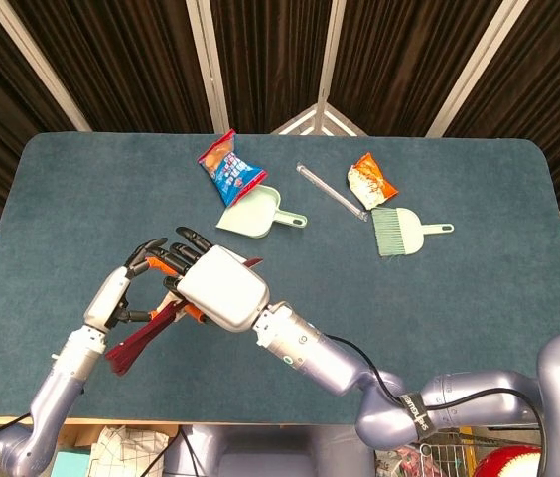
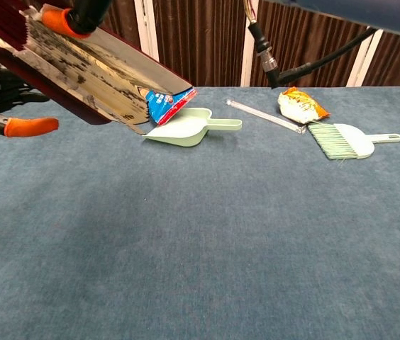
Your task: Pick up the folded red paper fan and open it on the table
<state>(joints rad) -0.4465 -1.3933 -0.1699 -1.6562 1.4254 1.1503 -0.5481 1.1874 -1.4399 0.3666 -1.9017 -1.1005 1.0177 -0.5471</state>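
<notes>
- The left hand point(image 1: 119, 296), black fingers tipped orange, is spread beside the folded red paper fan point(image 1: 144, 334), reaching toward its outer slat; whether it touches is unclear.
- The right hand point(image 1: 218, 286) holds the fan off the table, tilted, pleats closed.
- Risk, as I judge it: the left fingers could slip off the slat, or pulling while the right grip stays tight could tear the paper.
- The blue felt-covered table point(image 1: 498, 288) sits before dark pleated curtains point(image 1: 260, 50).
</notes>
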